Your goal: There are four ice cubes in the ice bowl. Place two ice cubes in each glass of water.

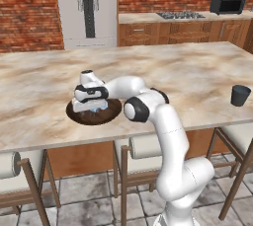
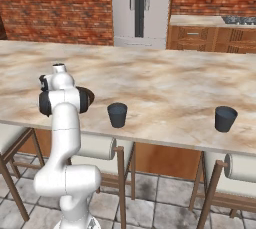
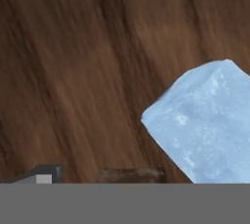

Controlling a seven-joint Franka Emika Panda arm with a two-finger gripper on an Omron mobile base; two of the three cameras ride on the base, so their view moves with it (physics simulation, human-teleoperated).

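The ice bowl [image 1: 109,113], a wide dark wooden dish, lies on the marble counter near its front edge. My gripper [image 1: 92,109] reaches down into it, jaws open, nothing held. In the hand view the bowl's wood grain [image 3: 88,71] is very close, and one pale blue ice cube [image 3: 207,125] lies at the right. The hand hides the rest of the bowl. One glass of water [image 2: 117,114] stands just right of the bowl [image 2: 90,96], the other glass [image 2: 225,118] far to the right [image 1: 240,95].
Stools [image 1: 136,147] are tucked under the counter's front edge [image 1: 59,141]. Bare marble stretches behind and right of the bowl. Against the back wall stand a fridge [image 1: 86,8], a stove top [image 1: 180,15] and a black microwave [image 1: 227,4].
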